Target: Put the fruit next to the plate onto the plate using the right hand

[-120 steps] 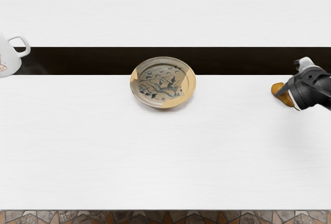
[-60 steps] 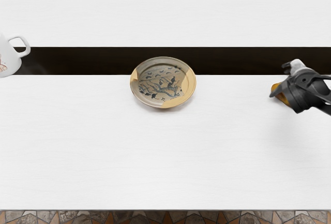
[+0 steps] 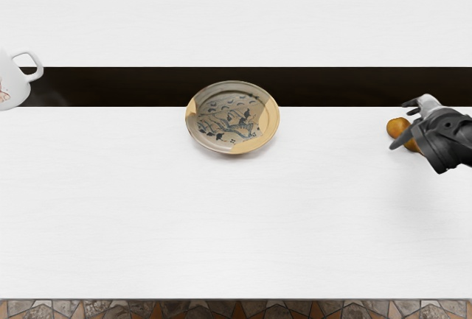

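A small orange-brown fruit (image 3: 399, 127) lies on the white table near the right edge, well to the right of the plate. The plate (image 3: 270, 116), tan-rimmed with a blue painted pattern, sits at the middle of the table's far edge. My right hand (image 3: 408, 123), dark with a pale finger part, reaches in from the right edge and sits right against the fruit. Its fingers are spread, one above the fruit and one across the front of it, and its palm hides the fruit's right part. The fruit still rests on the table. The left arm is out of view.
A white mug (image 3: 10, 79) with a handle stands at the far left edge. A dark gap (image 3: 332, 87) runs across between this table and a second white surface behind it. White tabletop (image 3: 236, 216) stretches between the plate and the fruit.
The right hand dipped left over the fruit, then drew back slightly right, so more of the fruit shows now. Fruit and plate stay where they were.
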`<state>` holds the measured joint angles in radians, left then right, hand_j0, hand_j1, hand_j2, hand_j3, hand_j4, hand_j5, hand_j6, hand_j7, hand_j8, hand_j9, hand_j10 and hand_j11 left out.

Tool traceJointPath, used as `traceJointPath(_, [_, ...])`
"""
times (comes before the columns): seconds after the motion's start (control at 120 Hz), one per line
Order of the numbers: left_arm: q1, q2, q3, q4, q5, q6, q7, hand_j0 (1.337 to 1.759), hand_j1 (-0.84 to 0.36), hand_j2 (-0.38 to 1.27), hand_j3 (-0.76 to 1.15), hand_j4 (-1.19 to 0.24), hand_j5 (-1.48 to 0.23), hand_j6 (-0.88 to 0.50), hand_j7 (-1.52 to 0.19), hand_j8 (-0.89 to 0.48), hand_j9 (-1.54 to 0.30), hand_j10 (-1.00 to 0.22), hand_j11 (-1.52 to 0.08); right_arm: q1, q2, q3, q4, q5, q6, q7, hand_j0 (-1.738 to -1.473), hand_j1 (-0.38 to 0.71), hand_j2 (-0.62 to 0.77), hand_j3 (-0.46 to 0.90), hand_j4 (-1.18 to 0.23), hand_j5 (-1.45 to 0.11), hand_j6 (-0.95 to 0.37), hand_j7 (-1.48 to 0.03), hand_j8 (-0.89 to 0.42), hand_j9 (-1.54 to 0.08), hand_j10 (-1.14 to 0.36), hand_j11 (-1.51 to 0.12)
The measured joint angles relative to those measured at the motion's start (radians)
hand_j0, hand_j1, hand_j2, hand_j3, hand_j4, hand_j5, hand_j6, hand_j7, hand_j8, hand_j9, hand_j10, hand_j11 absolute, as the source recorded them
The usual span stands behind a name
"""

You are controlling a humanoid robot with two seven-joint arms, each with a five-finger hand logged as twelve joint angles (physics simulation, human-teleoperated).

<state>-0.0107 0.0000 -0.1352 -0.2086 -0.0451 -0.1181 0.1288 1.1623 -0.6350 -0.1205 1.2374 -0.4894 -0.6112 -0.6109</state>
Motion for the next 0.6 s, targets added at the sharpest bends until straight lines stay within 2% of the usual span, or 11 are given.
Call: traceJointPath(0.6, [0.0,0.0,0.0,0.0,0.0,0.0,0.0,1.658,0.35,0.0,0.0,0.0,0.0,0.0,0.0,0.0,0.0,0.0,0.0,-0.018,0.0,-0.001,-0.011,-0.031,0.0,0.0,-1.658,0.1,-0.07,0.0,-0.37,-0.49,-0.38,-0.49,-0.38,-0.49,-0.37,-0.49])
